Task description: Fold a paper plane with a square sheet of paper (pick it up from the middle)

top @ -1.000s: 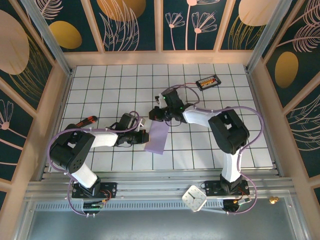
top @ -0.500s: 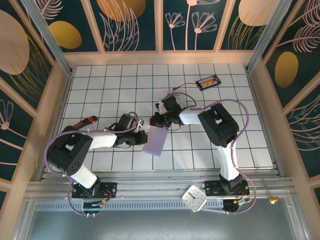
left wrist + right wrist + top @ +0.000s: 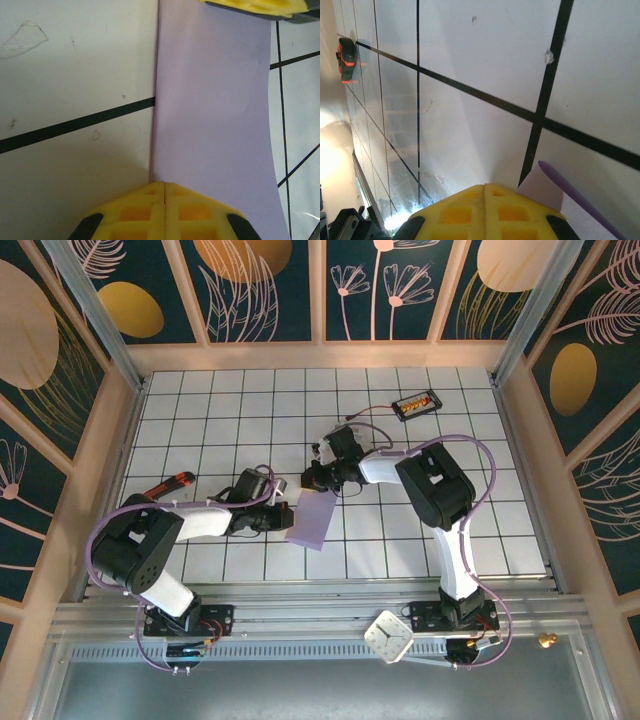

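The square sheet of paper (image 3: 311, 520) lies on the white tiles as a narrow lavender strip, folded over. My left gripper (image 3: 287, 515) is shut, and its yellow tip (image 3: 165, 184) rests on the left edge of the flat paper (image 3: 215, 100). My right gripper (image 3: 318, 485) is shut at the strip's far end, where its yellow finger (image 3: 255, 5) shows in the left wrist view. In the right wrist view the shut tip (image 3: 484, 186) sits on the tile, with a raised paper edge (image 3: 570, 195) just to its right. The paper plane is out of view.
An orange-and-black tool (image 3: 170, 483) lies behind the left arm and shows again far off (image 3: 346, 60). A small black device with a wire (image 3: 415, 404) sits at the back right. A white clock-like square (image 3: 388, 636) rests on the front rail.
The right arm folded in, its elbow swinging left and away from the near edge, and its gripper came down. The paper slid a little toward the near edge. The left arm barely moved.
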